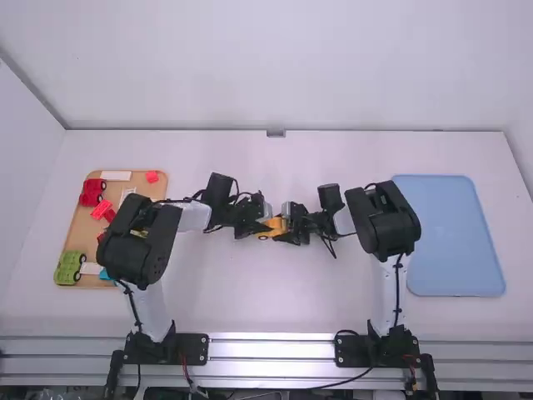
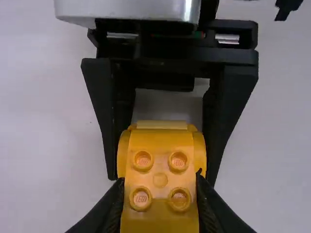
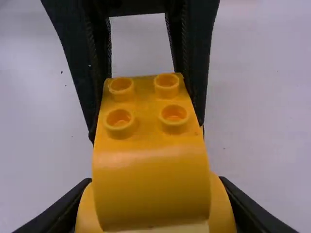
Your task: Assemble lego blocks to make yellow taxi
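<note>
Over the middle of the table, my left gripper [image 1: 253,225] and right gripper [image 1: 291,225] face each other with the yellow car piece [image 1: 271,227] between them. In the left wrist view, my left gripper [image 2: 160,208] grips the near, studded end of the yellow car piece [image 2: 160,160]; the other gripper's fingers stand along both sides of its far end. In the right wrist view, my right gripper [image 3: 153,208] is shut on the wide, rounded end of the yellow car piece [image 3: 150,184]. Its own surfaces hide where the parts join.
A wooden tray [image 1: 73,237] at the left holds a red car piece [image 1: 92,192], a green car piece [image 1: 69,268] and several smaller blocks, partly under the left arm. A blue tray [image 1: 454,237] lies at the right, beside the right arm.
</note>
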Controlling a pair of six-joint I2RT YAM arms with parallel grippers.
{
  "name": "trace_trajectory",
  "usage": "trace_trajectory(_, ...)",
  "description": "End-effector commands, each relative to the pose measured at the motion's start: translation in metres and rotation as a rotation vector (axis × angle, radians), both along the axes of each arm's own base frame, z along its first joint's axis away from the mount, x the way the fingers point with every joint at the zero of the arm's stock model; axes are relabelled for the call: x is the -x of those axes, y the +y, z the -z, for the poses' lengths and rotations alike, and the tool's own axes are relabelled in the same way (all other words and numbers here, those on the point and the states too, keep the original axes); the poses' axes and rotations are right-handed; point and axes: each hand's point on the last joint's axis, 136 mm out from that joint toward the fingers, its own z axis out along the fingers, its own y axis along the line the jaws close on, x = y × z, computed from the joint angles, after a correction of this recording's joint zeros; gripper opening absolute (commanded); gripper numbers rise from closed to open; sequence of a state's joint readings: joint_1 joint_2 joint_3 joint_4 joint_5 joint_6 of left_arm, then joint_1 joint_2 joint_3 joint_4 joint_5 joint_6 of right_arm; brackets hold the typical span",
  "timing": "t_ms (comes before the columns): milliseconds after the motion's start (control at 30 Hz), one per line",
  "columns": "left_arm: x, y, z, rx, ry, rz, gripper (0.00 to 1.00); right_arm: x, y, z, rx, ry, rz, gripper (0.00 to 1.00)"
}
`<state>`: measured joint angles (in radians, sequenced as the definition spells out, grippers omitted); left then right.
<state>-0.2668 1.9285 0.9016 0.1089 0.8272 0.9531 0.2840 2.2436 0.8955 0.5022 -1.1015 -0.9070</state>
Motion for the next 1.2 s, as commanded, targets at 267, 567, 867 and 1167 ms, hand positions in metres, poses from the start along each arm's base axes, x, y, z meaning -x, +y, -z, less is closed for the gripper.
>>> trace_trajectory(267,0.006,-0.001,0.022,-0.119,0.063,0.042,0.44,0.006,0.010,0.002,0.002,0.002,-0.029,0.49)
trace_trajectory(567,-0.009,0.005,-0.022,0.106,0.025,0.058,0.48,0.005,0.008,0.003,0.002,0.002,-0.022,0.49)
trace_trajectory(867,-0.013,0.052,-0.075,0.384,-0.070,0.043,0.99,0.001,0.008,0.000,-0.004,0.003,-0.014,0.49)
trace_trajectory(1167,-0.037,0.108,-0.053,0.252,-0.028,-0.301,0.99,-0.054,-0.031,-0.061,-0.026,0.104,0.204,0.49)
